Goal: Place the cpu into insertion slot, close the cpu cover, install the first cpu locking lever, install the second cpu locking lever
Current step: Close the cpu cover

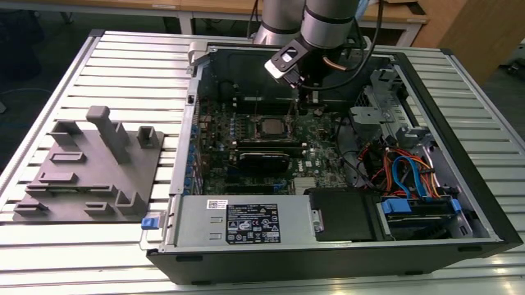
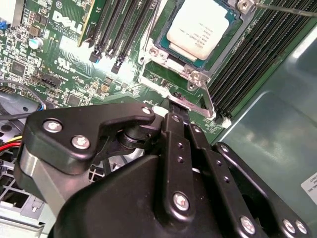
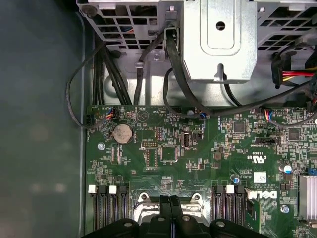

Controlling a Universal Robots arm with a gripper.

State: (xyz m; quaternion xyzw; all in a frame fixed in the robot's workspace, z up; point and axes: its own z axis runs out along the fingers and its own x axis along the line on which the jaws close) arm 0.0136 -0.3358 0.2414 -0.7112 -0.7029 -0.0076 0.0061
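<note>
The cpu [image 2: 198, 30] lies flat in the insertion slot [image 2: 174, 58] on the green board, silvery top up; in the exterior view the cpu [image 1: 269, 127] sits mid-board. The cpu cover [image 2: 237, 30] stands open beside it as a metal frame. One silvery locking lever [image 2: 206, 95] runs along the socket's edge, and the open cover's frame meets my fingertips. A second thin lever [image 2: 285, 8] sticks out past the far corner. My gripper [image 2: 173, 105] is shut, its tips at the open cover's edge beside the socket. The gripper [image 3: 171, 210] and the gripper [image 1: 311, 106] hang just off the socket.
Black memory slots [image 2: 116, 29] flank the socket on both sides. The open computer case [image 1: 190, 123] walls in the board, with a drive cage [image 3: 220, 39], cables [image 1: 406, 172] and a power supply [image 1: 246, 222]. A grey fixture [image 1: 90, 166] stands on the slatted table at the exterior view's left.
</note>
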